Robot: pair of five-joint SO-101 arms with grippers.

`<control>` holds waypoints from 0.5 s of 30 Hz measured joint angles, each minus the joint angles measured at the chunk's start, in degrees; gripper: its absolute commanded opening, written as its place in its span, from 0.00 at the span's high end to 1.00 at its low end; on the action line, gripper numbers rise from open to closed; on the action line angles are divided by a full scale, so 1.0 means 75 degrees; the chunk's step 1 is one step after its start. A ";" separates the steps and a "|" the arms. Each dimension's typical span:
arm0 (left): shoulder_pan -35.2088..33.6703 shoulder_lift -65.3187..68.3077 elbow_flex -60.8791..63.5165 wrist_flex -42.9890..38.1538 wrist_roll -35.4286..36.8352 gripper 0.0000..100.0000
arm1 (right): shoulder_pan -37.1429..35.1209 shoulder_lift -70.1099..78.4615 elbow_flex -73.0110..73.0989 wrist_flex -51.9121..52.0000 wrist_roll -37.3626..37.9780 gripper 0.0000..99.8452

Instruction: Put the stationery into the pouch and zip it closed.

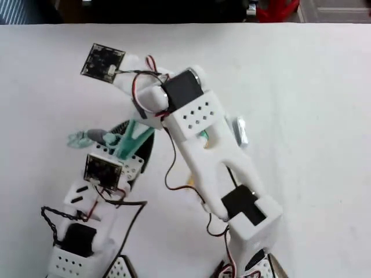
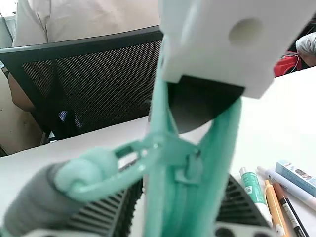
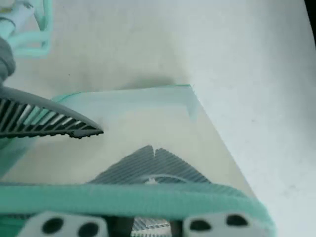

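The translucent pouch (image 1: 134, 141) (image 3: 148, 116) with its teal zipper lies between both arms. My left gripper (image 1: 124, 145) (image 2: 180, 217) is open around the zipper band just behind the slider (image 2: 190, 165). A teal and grey pompom pull (image 2: 74, 180) (image 1: 87, 138) hangs off to one side. Beyond the slider the zipper splits into two bands. My right gripper (image 1: 145, 116) (image 2: 207, 98) (image 3: 148, 197) is shut on the pouch's far edge. Outside the pouch lie a green-capped tube (image 2: 252, 185), an orange pen (image 2: 274, 207), a white marker (image 2: 291, 190) and a small box (image 2: 298, 175).
The white table (image 1: 301, 87) has free room to the right and at the back. A small silvery item (image 1: 240, 130) lies beside the right arm's forearm, which hides most of the stationery from above. A black mesh chair (image 2: 89, 84) stands behind the table.
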 measured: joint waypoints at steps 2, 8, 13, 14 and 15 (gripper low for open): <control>0.0000 0.0000 0.0000 0.0000 0.0352 0.70 | -0.0047 0.0000 -0.0399 0.0047 -0.0199 0.98; -0.0105 0.0012 -0.0422 0.0492 0.2379 0.62 | -0.0035 0.0258 -0.0750 0.0047 -0.0422 0.98; -0.0105 -0.0023 -0.0610 0.1055 0.2274 0.62 | -0.0023 0.0387 -0.0809 0.0047 -0.0645 0.98; -0.0105 -0.0023 -0.0610 0.1055 0.2168 0.62 | -0.0023 0.0387 -0.0809 -0.0012 -0.0668 0.98; -0.0105 -0.0023 -0.0598 0.1055 0.2028 0.62 | -0.0023 0.0387 -0.0809 -0.0070 -0.0692 0.98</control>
